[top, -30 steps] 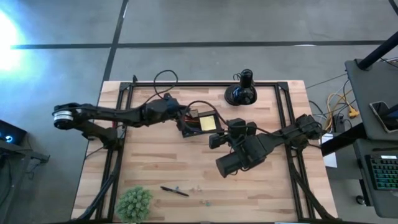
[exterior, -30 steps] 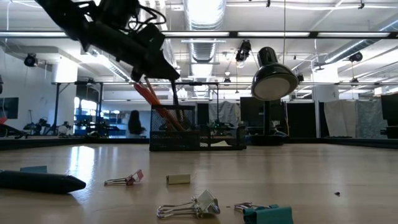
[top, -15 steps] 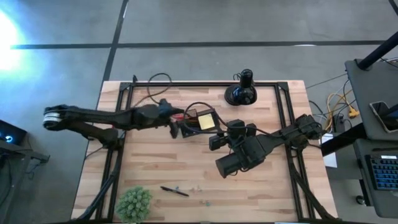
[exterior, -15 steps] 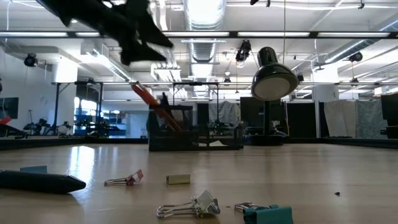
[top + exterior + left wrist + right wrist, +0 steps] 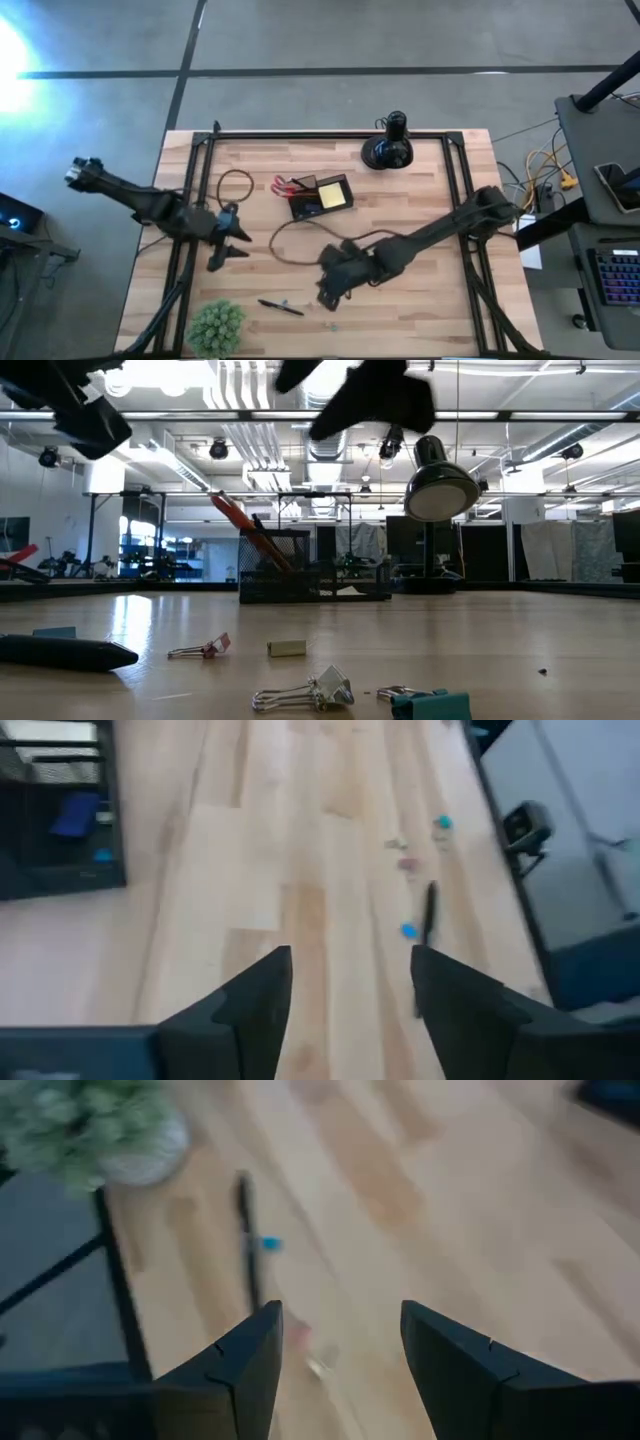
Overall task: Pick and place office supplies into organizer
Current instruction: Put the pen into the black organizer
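Scissors point(image 5: 284, 184) now sit in the organizer point(image 5: 321, 197), dropped off by the left gripper point(image 5: 222, 257), which has pulled back to the table's left side, jaws apart and empty. Right gripper point(image 5: 326, 293), also open and empty, swings toward the pen point(image 5: 281, 307).

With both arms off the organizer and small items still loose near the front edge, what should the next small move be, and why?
Probably lower the right gripper onto the black pen. Its fingers stand open and empty, and in its wrist view the pen lies just ahead of them beside the plant ball. The scissors already lean in the organizer, and the left gripper, also open, sits farther from the pen.
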`<state>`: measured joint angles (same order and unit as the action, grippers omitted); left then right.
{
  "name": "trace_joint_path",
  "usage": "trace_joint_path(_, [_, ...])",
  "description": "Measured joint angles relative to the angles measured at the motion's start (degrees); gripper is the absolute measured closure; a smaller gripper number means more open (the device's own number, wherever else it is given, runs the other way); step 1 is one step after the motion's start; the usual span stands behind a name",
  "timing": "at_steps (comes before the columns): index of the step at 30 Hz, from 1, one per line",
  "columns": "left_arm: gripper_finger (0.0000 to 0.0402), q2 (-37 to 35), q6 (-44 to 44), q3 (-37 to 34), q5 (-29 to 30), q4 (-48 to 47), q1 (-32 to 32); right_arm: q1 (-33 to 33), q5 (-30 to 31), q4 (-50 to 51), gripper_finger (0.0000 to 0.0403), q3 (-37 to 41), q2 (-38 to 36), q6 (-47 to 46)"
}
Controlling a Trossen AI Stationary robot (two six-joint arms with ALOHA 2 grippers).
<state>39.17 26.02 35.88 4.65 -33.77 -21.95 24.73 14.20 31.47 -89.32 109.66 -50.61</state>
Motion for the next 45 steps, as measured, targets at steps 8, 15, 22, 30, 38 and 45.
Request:
trace_joint_path(8, [0.0219,2.59,1.10,0.12,5.59,0.76,-10.66,3.64,-8.82,-4.09,0.0209,-10.59,16.67,12.49])
trace_joint_path(15, [0.0219,7.25,1.08,0.12,6.42,1.36,-11.96,5.03,3.20,11.18,0.0219,-33.19,31.07,14.42])
trace_joint_path(22, [0.0219,9.45,0.15,0.12,6.66,2.17,-11.96,5.12,5.14,14.87,0.0231,-45.72,40.23,13.16])
trace_joint_path(30, [0.0219,7.59,-1.01,0.12,6.79,2.26,-11.92,4.99,5.32,13.56,0.0235,-42.97,40.55,9.68])
trace_joint_path(38, [0.0219,6.76,-1.33,0.14,7.86,2.17,-11.92,4.88,6.00,8.96,0.0256,-37.56,39.96,12.29])
trace_joint_path(45, [0.0219,6.81,-1.33,0.15,7.86,2.14,-11.92,3.64,4.70,9.65,0.0340,-35.56,39.87,19.82])
